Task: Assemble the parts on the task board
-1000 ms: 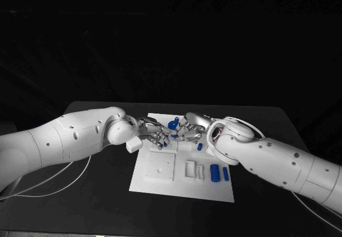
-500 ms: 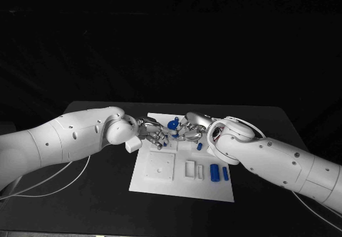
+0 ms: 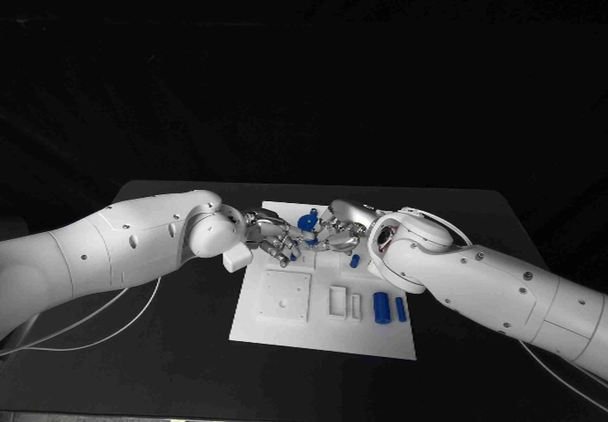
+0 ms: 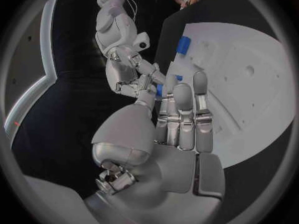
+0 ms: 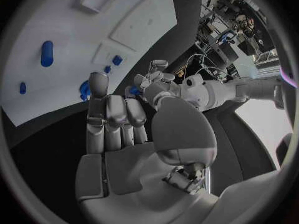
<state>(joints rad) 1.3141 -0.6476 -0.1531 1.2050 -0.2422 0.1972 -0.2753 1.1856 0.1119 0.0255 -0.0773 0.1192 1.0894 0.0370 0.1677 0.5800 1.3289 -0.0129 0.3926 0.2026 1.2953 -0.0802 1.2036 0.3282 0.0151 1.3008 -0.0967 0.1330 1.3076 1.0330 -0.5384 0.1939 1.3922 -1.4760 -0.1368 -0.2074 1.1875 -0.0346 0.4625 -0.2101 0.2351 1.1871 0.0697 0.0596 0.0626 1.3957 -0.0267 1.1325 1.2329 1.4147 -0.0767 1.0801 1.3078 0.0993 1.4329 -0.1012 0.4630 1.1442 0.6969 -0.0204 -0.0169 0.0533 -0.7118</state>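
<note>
Over the far end of the task board (image 3: pixel 323 325), the left hand (image 3: pixel 272 239) and right hand (image 3: pixel 337 236) meet fingertip to fingertip, only the right pinching a small blue part (image 3: pixel 310 226) between them above the surface.

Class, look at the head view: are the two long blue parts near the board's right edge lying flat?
Yes, both blue parts lie flat side by side on the board, apart from both hands.

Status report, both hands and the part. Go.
Left hand and right hand meet over the task board, only the right pinching one blue part. Path unobstructed.
</note>
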